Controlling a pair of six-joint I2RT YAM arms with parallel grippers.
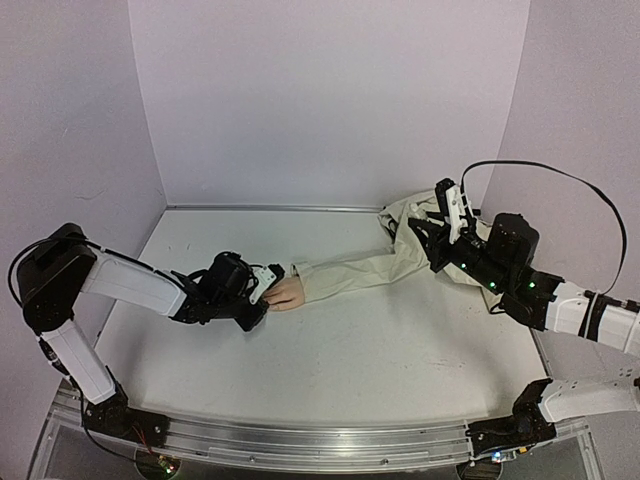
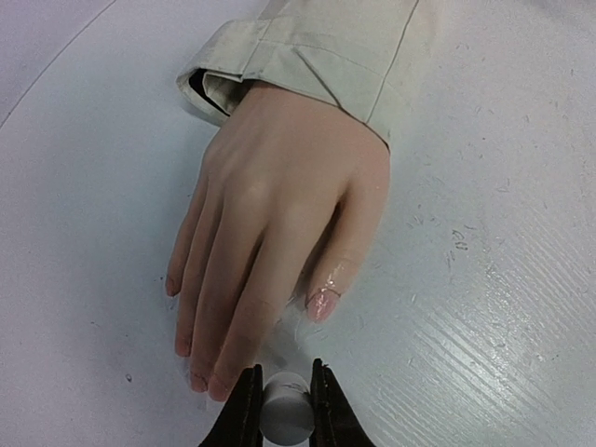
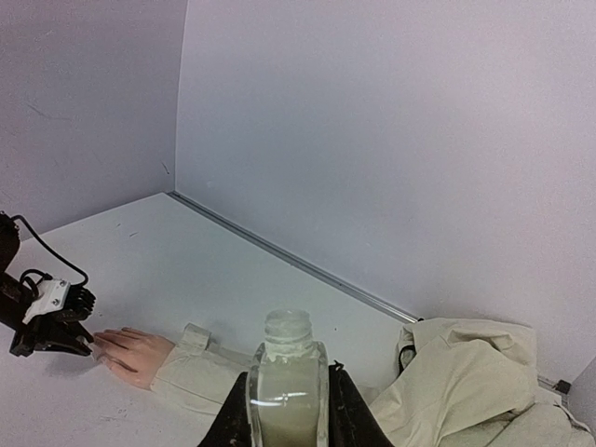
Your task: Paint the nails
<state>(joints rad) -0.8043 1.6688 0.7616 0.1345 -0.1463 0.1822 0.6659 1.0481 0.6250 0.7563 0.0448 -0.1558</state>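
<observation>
The peach fake hand [image 1: 285, 293] lies palm down on the white table, sticking out of a beige sleeve [image 1: 360, 270]. In the left wrist view the hand [image 2: 270, 214] points at the camera; its thumb nail [image 2: 323, 303] is glossy pink, and the other nails barely show. My left gripper [image 2: 285, 405] is shut on a white brush cap [image 2: 285, 417], just in front of the fingertips; the brush is a blur reaching toward the thumb. My right gripper [image 3: 287, 405], at the back right [image 1: 450, 215], is shut on an open clear bottle [image 3: 287, 372] of whitish liquid, held upright.
The rest of the beige garment [image 1: 415, 215] lies crumpled at the back right, under my right arm. Grey walls close the back and both sides. A metal rail [image 1: 300, 440] runs along the near edge. A black cable [image 1: 560, 170] loops above the right arm.
</observation>
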